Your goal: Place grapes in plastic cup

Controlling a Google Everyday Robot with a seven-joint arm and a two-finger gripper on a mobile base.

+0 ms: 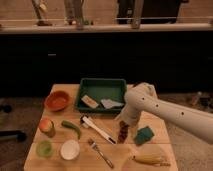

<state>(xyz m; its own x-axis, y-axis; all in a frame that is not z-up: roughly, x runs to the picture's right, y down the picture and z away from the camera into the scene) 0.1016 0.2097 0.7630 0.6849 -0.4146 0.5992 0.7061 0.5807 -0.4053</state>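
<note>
Open and empty, the gripper point(121, 120) hovers just above the grapes point(122, 133), centre frame. Grasping and carrying them to the cup point(44, 148), lower left, remain.

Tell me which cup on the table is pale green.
The plastic cup at the front-left corner, beside the white bowl; the yellowish cup behind it has a red-orange top. The tool hangs above the grapes.

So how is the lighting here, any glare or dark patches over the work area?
Camera view: dim, warm light on the table; the background behind it is nearly black. The white arm is the brightest surface, with no glare. The gripper, low over the grapes, stands out, light on dark. The plastic cup at front left is evenly lit.
</note>
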